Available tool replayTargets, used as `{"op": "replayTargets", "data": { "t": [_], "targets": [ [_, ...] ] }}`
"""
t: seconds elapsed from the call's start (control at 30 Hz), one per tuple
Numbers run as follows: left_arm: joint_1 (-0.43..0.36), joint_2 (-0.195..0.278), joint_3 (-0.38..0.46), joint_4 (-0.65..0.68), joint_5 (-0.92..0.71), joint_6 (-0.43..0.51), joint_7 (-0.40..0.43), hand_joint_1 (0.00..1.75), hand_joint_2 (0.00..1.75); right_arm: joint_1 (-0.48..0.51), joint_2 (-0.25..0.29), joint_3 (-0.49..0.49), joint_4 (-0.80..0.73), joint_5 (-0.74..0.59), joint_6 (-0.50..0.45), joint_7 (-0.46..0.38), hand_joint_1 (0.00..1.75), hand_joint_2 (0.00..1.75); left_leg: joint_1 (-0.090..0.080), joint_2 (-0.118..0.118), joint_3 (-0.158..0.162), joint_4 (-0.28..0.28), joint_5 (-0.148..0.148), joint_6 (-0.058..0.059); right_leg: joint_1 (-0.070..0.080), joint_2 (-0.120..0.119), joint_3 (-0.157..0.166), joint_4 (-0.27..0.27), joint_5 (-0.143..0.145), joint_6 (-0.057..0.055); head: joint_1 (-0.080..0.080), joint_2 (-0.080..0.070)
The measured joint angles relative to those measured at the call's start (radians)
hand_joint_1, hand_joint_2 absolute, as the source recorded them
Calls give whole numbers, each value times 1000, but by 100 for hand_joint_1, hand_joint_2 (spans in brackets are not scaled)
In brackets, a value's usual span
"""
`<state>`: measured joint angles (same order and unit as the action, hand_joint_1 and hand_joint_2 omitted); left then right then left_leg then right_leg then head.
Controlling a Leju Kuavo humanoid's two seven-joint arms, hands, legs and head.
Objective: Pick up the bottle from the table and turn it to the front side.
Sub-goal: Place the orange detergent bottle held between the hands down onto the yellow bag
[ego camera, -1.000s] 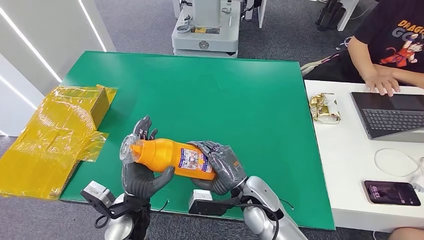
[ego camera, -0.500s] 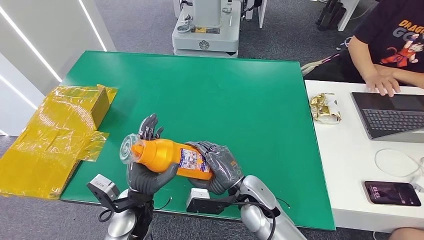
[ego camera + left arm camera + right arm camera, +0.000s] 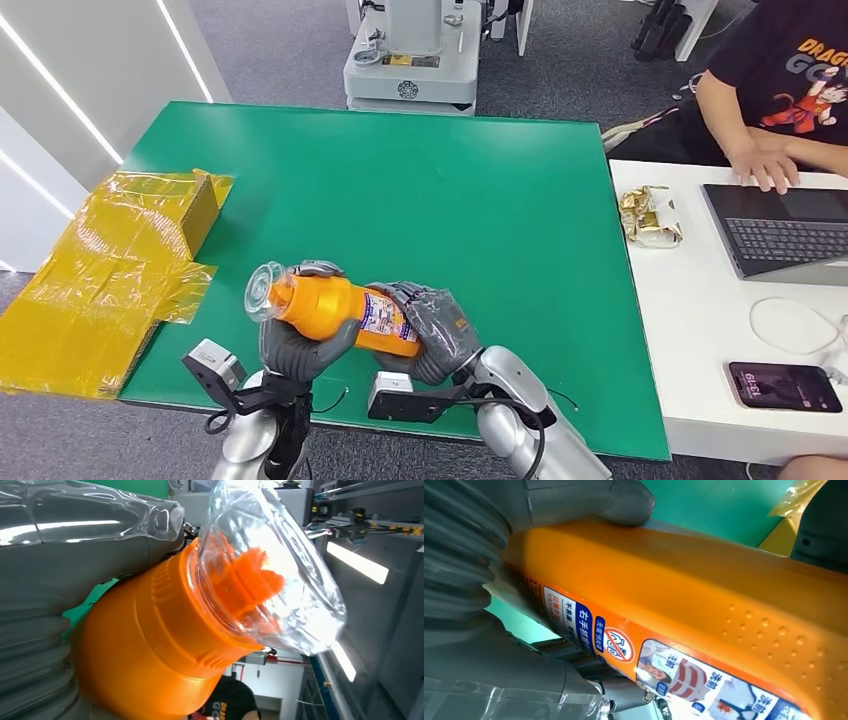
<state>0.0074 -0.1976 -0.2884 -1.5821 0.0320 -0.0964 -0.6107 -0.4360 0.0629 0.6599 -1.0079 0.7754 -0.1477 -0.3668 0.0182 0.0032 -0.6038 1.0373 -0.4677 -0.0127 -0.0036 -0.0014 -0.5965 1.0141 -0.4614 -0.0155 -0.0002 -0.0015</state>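
So the orange bottle (image 3: 340,310) is up off the green table (image 3: 480,200), lying sideways over the near edge with both hands on it. The left hand (image 3: 295,345) is cupped under the neck end, fingers curled around it. The right hand (image 3: 440,335) is wrapped around the base end, partly covering the label (image 3: 385,318). Clear cap (image 3: 265,292) points left, and through it the left wrist view shows an orange nozzle (image 3: 255,580). A yellow box (image 3: 110,270) sits at the left edge. On the white desk on the right, a person (image 3: 770,90) is at a laptop (image 3: 780,230).
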Motion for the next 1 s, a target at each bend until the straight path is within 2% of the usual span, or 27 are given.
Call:
{"op": "replayTargets", "data": {
  "t": [0.03, 0.17, 0.27, 0.5, 0.7, 1.0],
  "targets": [
    [0, 0, 0, 3, 0, 0, -2, 175, 175, 0, 0, 0, 3, 3, -3, 0, 170, 175, 0, 0, 0, 0, 0, 0, 0, 0, 0, 0, 0, 0, 0, 0],
    [3, 0, 0, 8, -1, -2, -6, 175, 175, 3, 1, 3, 6, 29, -20, 12, 7, 175, 0, 0, 0, 0, 0, 0, 0, 0, 0, 0, 0, 0, 0, 0],
    [12, -1, 0, 8, -7, -10, -6, 175, 175, 17, 1, 4, -4, 53, -30, 26, 0, 175, 0, 0, 0, 0, 0, 0, 0, 0, 0, 0, 0, 0, 0, 0],
    [37, -7, 0, 4, -11, -19, -5, 175, 175, 68, 0, 3, -70, 61, -69, 41, 0, 175, 0, 0, 0, 0, 0, 0, 0, 0, 0, 0, 0, 0, 0, 0],
    [29, -16, 0, 4, 19, -11, 3, 175, 175, 106, 0, -10, -144, 20, -120, 25, 0, 175, 0, 0, 0, 0, 0, 0, 0, 0, 0, 0, 0, 0, 0, 0],
    [-14, 3, 0, -20, -45, 124, -15, 175, 175, 180, -1, -23, -285, -104, -235, -79, 0, 175, 0, 0, 0, 0, 0, 0, 0, 0, 0, 0, 0, 0, 0, 0]
  ]
}}
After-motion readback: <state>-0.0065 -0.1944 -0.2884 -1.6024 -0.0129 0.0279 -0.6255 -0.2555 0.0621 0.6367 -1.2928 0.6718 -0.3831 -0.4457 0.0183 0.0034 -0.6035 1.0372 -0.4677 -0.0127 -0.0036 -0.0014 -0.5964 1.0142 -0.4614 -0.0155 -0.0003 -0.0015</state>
